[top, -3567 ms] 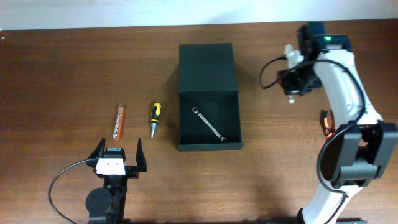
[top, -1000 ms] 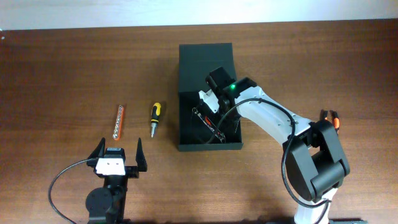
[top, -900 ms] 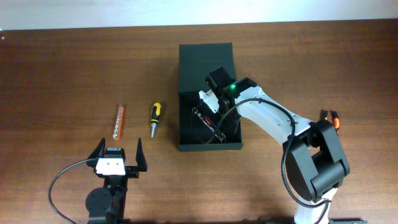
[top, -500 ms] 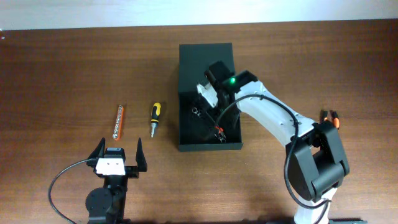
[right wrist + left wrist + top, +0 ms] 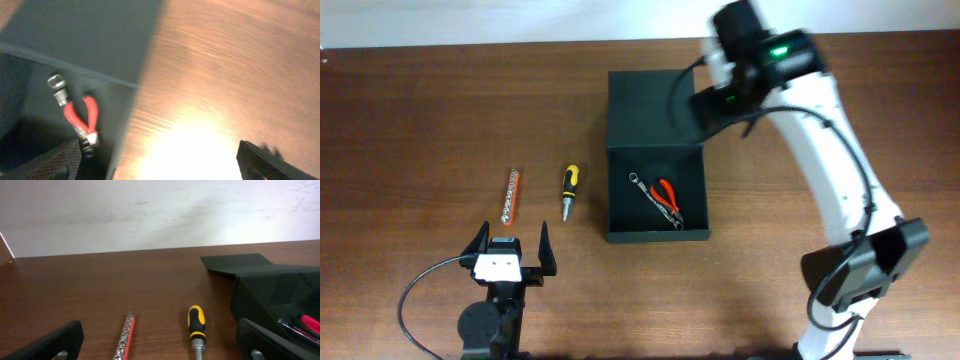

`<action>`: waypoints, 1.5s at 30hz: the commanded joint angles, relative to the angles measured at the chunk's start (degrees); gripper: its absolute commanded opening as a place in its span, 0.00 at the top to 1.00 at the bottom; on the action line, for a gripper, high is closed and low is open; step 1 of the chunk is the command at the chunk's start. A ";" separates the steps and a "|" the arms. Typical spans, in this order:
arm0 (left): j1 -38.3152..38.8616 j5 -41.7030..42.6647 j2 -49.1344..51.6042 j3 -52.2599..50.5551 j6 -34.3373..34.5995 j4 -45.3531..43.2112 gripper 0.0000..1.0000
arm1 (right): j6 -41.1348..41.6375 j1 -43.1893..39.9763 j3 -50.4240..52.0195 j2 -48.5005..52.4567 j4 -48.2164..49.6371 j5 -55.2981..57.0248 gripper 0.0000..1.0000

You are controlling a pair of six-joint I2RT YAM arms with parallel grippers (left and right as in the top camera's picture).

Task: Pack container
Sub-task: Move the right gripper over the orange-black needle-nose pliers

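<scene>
Right tool (image 5: 708, 103) has lifted clear of container (image 5: 650, 110), pliers (image 5: 668, 196) beside wrench (image 5: 638, 182) inside.

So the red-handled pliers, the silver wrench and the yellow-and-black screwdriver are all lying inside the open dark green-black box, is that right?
Not quite: the yellow-and-black screwdriver lies on the wooden table left of the dark green-black box; only the red-handled pliers and silver wrench are inside, as the overhead view shows.

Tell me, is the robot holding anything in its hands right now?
Nothing. The left gripper and right gripper both have their jaws open and empty. The pliers lie loose in the container.
</scene>
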State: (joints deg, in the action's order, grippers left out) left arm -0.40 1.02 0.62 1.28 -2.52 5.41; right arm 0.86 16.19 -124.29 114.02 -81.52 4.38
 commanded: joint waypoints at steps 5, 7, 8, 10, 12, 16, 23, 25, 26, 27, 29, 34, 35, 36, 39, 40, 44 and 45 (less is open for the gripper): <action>-0.24 -0.42 -0.33 -0.39 0.52 0.02 0.01 | 12.17 -17.66 -2.58 -0.17 -11.58 4.94 0.01; -0.24 -0.42 -0.33 -0.39 0.52 0.02 0.01 | 12.17 -22.05 -2.58 -0.17 -14.29 5.18 0.01; -0.24 -0.42 -0.33 -0.39 0.52 0.02 0.01 | 12.17 -23.56 -2.58 -0.17 -15.26 5.38 0.01; -0.24 -0.42 -0.33 -0.39 0.52 0.02 0.01 | 12.13 -27.39 -2.38 -0.39 -15.82 5.20 0.01; -0.24 -0.42 -0.33 -0.39 0.52 0.02 0.01 | 12.13 -29.81 -2.38 -0.48 -15.82 5.11 0.01; -0.24 -0.42 -0.33 -0.39 0.52 0.02 0.01 | 12.04 -32.87 -1.31 -0.48 -15.82 5.14 0.01; -0.26 -0.42 -0.33 -0.39 0.52 0.02 0.01 | 5.33 -33.07 10.32 -0.48 -11.28 5.07 0.01; -0.24 -0.42 -0.33 -0.39 0.52 0.02 0.01 | -0.79 -33.07 17.14 -0.48 -5.62 2.64 0.01; -0.24 -0.42 -0.33 -0.39 0.52 0.02 0.01 | -2.82 -33.07 18.62 -0.48 -4.28 1.68 0.01; -0.24 -0.42 -0.33 -0.39 0.52 0.02 0.01 | -4.94 -33.07 20.20 -0.48 -2.75 1.20 0.01; -0.24 -0.42 -0.33 -0.39 0.52 0.02 0.01 | -8.02 -33.09 22.64 -0.46 0.00 1.20 0.01; -0.24 -0.42 -0.33 -0.39 0.52 0.02 0.01 | -13.94 -33.09 22.84 -0.39 2.75 -2.08 0.01; -0.24 -0.42 -0.33 -0.39 0.52 0.02 0.01 | -15.30 -33.09 22.84 -0.39 2.73 -4.24 0.01; -0.24 -0.42 -0.33 -0.39 0.52 0.02 0.01 | -17.00 -33.09 23.08 -0.37 3.04 -6.64 0.01; -0.24 -0.42 -0.33 -0.39 0.52 0.02 0.01 | -16.92 -33.09 24.39 -0.37 5.51 -6.75 0.01; -0.24 -0.42 -0.33 -0.39 0.52 0.02 0.01 | -16.92 -33.11 25.11 -0.37 6.16 -6.69 0.01; -0.24 -0.42 -0.33 -0.39 0.52 0.02 0.01 | -16.90 -33.14 29.20 -0.37 8.35 -4.37 0.01; -0.24 -0.42 -0.33 -0.39 0.52 0.02 0.01 | -16.90 -33.14 30.69 -0.37 9.14 -4.11 0.01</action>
State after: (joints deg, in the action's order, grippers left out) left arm -0.40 1.02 0.62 1.28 -2.52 5.41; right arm -15.25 -16.84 -96.84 114.10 -73.63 -0.34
